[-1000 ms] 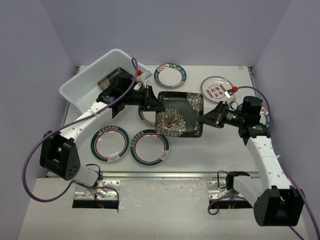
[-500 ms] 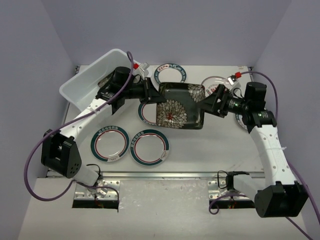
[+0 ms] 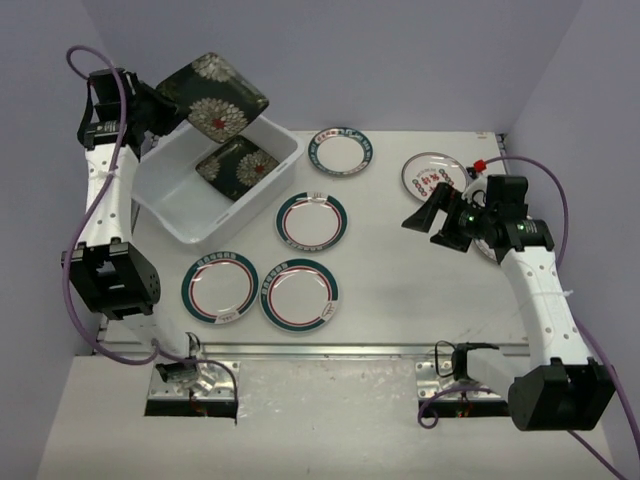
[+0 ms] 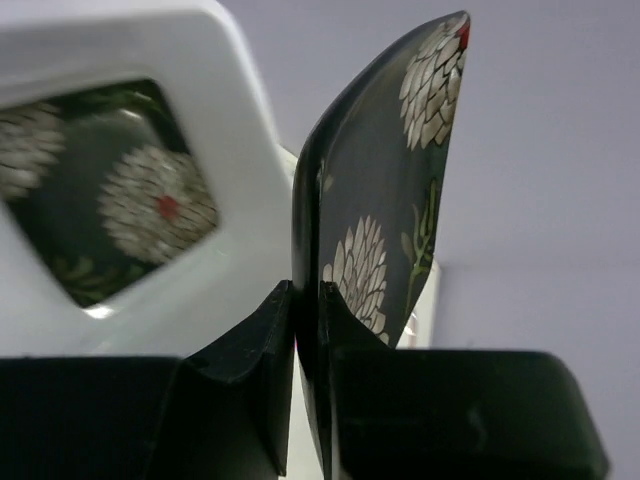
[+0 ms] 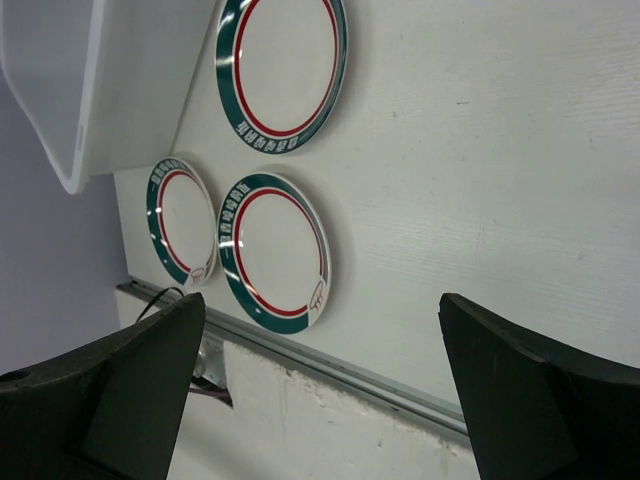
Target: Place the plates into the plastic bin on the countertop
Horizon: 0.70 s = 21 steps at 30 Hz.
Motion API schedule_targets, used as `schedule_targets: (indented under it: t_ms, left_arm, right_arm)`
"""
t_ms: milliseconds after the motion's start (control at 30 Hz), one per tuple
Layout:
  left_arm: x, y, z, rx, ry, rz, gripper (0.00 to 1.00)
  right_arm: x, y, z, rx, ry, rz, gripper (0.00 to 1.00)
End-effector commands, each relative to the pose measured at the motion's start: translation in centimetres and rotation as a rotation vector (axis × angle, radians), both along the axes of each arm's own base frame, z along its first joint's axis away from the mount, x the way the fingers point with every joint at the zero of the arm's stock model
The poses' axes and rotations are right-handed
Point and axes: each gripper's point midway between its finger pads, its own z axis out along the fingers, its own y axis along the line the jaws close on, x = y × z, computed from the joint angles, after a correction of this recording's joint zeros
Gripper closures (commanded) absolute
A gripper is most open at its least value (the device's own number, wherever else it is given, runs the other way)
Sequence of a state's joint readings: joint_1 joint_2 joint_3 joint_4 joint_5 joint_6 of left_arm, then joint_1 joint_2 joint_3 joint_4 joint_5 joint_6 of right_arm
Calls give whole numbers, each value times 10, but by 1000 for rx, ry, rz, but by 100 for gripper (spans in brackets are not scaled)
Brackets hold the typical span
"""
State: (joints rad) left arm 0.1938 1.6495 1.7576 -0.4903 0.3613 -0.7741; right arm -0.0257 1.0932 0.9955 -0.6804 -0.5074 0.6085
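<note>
My left gripper (image 3: 160, 112) is shut on the edge of a square black plate with white flowers (image 3: 212, 95), holding it tilted in the air over the back left of the plastic bin (image 3: 180, 225). In the left wrist view the jaws (image 4: 308, 300) pinch the plate's rim (image 4: 400, 180). A second black flowered plate (image 3: 235, 168) lies inside the bin. My right gripper (image 3: 432, 222) hangs open and empty over the countertop (image 3: 400, 290), right of centre. Three ringed plates (image 3: 312, 220) (image 3: 220, 288) (image 3: 299, 294) lie on the countertop in front of the bin.
Another ringed plate (image 3: 341, 151) sits at the back. A white plate with red characters (image 3: 432, 175) lies just behind my right gripper. The metal rail (image 5: 330, 365) runs along the near edge of the countertop. Purple walls close in the back and sides.
</note>
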Motion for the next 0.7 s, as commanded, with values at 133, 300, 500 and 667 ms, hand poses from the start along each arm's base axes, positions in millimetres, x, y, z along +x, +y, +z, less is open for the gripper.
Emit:
schedule_targets:
  t_ms: [133, 300, 500, 667]
  left_arm:
    - [51, 58, -58, 106, 175, 109, 100]
    - [60, 52, -96, 68, 227, 83, 100]
    - [70, 39, -131, 25, 252, 72, 100]
    - [82, 27, -158, -21, 276, 88, 100]
  right_arm:
    - [-6, -8, -7, -61, -26, 8, 1]
    - [-7, -9, -10, -79, -23, 20, 1]
    - [-6, -8, -15, -63, -11, 23, 1]
    - [-3, -4, -16, -35, -5, 28, 1]
